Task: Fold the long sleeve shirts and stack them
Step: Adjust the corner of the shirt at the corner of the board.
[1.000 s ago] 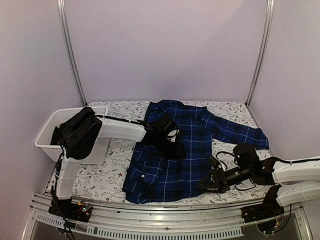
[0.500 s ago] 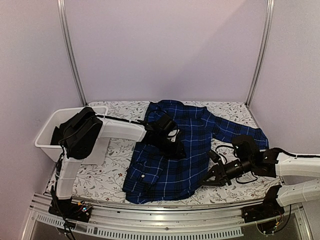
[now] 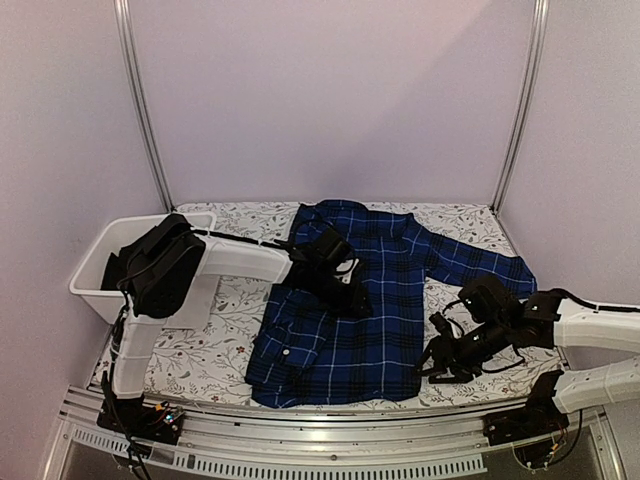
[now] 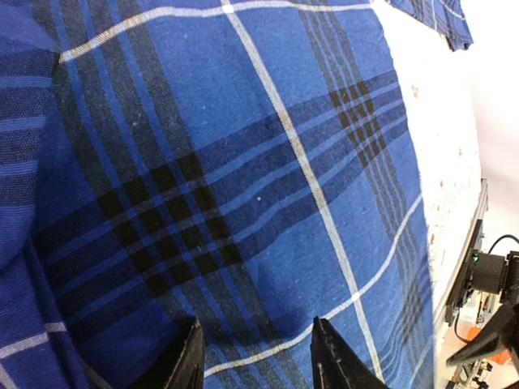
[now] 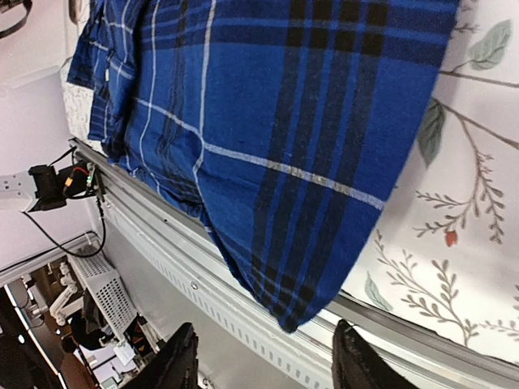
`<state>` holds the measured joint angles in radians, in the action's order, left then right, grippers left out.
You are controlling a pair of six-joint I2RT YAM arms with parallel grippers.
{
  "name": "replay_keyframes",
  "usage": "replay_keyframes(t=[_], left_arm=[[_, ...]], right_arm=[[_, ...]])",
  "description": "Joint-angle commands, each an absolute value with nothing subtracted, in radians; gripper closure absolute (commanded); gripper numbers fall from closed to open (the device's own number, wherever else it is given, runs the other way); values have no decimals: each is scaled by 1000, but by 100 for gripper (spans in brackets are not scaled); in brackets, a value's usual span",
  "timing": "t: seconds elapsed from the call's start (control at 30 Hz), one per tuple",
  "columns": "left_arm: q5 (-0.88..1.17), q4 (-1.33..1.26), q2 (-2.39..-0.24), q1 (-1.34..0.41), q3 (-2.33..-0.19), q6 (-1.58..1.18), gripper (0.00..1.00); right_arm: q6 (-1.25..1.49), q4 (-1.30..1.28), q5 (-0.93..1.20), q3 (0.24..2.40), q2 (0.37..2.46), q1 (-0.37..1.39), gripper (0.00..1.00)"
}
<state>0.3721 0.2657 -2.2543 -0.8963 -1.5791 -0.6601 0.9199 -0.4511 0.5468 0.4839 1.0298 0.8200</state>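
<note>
The left arm [image 3: 240,262] hides part of the plaid shirt [image 3: 390,310] and the white bin [image 3: 88,268] at left. The left gripper [image 4: 255,365] rests half-spread on cloth. At lower right, the right gripper [image 5: 263,361] gapes empty.

A navy blue plaid cloth shirt [image 4: 243,162] with thin white lines fills nearly the whole frame, lying flat. The left gripper [image 4: 255,361] shows two black fingertips [image 4: 188,366] standing apart at the bottom edge, over the cloth. A white floral table cover [image 4: 444,162] shows at right.
</note>
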Motion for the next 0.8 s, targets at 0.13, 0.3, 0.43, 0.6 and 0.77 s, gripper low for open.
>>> replay_keyframes(t=[0.13, 0.3, 0.43, 0.6, 0.77], left_arm=[[384, 272, -2300, -893, -1570, -649, 55], [388, 277, -2304, -894, -1571, -649, 55], [398, 274, -2306, -894, -1569, -652, 55], [399, 284, -2309, -893, -1576, -643, 55], [394, 291, -2302, -893, -1578, -643, 55]], right_arm=[[813, -634, 331, 676, 1077, 869, 41], [815, -593, 296, 674, 1180, 926, 43], [843, -519, 299, 549, 1064, 927, 29], [869, -301, 345, 341, 913, 982, 25], [855, -298, 217, 288, 878, 1085, 31]])
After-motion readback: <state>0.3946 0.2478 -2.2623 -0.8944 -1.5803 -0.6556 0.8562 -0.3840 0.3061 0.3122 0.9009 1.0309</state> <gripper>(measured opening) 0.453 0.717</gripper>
